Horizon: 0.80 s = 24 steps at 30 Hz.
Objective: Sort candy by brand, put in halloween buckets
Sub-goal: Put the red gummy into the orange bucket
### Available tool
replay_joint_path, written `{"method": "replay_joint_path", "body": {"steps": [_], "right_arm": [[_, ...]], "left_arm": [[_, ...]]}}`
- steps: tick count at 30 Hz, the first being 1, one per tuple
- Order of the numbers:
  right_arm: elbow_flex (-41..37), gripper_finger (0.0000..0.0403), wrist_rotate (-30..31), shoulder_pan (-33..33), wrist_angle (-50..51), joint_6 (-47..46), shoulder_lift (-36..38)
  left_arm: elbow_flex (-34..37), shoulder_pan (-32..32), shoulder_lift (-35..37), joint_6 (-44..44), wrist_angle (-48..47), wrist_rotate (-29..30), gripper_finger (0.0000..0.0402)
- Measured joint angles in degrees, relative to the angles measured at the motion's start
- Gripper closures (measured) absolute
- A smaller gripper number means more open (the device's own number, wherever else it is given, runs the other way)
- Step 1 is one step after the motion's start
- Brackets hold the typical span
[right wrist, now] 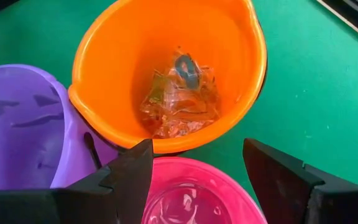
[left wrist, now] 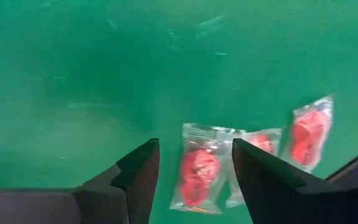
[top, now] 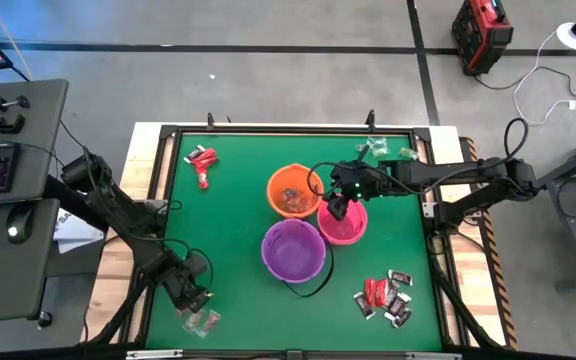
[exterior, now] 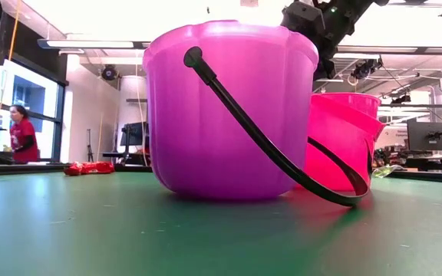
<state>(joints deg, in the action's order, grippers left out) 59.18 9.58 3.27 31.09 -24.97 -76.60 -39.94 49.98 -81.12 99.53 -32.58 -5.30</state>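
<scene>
The right gripper (top: 337,208) hangs over the pink bucket (top: 346,224), jaws spread wide with nothing between them, so a drop looks just done, and a clear-wrapped piece lies on the pink floor in the right wrist view. Beside it the orange bucket (right wrist: 166,74) holds a small heap of clear-wrapped candy (right wrist: 180,96), and the purple bucket (top: 293,250) stands touching both, handle flopped onto the table (top: 238,200). Down at the near left corner, the left gripper (top: 194,298) hovers low over red-and-clear candies (left wrist: 197,174), jaws wide and straddling one wrapper. That's the live step: a pick. Next it needs a straight descent and a clean pinch on that single piece, leaving its neighbours. Red pieces (top: 202,157) wait far left, a mixed pile (top: 386,296) near right.
</scene>
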Motion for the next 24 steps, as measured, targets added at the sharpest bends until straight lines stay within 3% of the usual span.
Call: {"method": "replay_joint_path", "body": {"steps": [11,19,21,24], "right_arm": [[0.0,0.0161,0.0,0.0,0.1,0.0,0.0],[0.0,0.0161,0.0,0.0,0.5,0.0,0.0],[0.0,0.0161,0.7,0.1,0.5,0.0,0.0],[0.0,0.0161,2.3,0.1,0.7,0.0,0.0]], "left_arm": [[-0.2,0.2,-5.2,0.4,4.4,-2.5,0.0231],[-2.8,0.3,-8.0,0.2,0.1,-1.4,0.0238],[-3.0,0.3,-7.6,-0.8,-0.4,-1.0,0.0256],[-3.5,0.3,-7.0,-2.7,-1.3,-0.4,0.0316]]}}
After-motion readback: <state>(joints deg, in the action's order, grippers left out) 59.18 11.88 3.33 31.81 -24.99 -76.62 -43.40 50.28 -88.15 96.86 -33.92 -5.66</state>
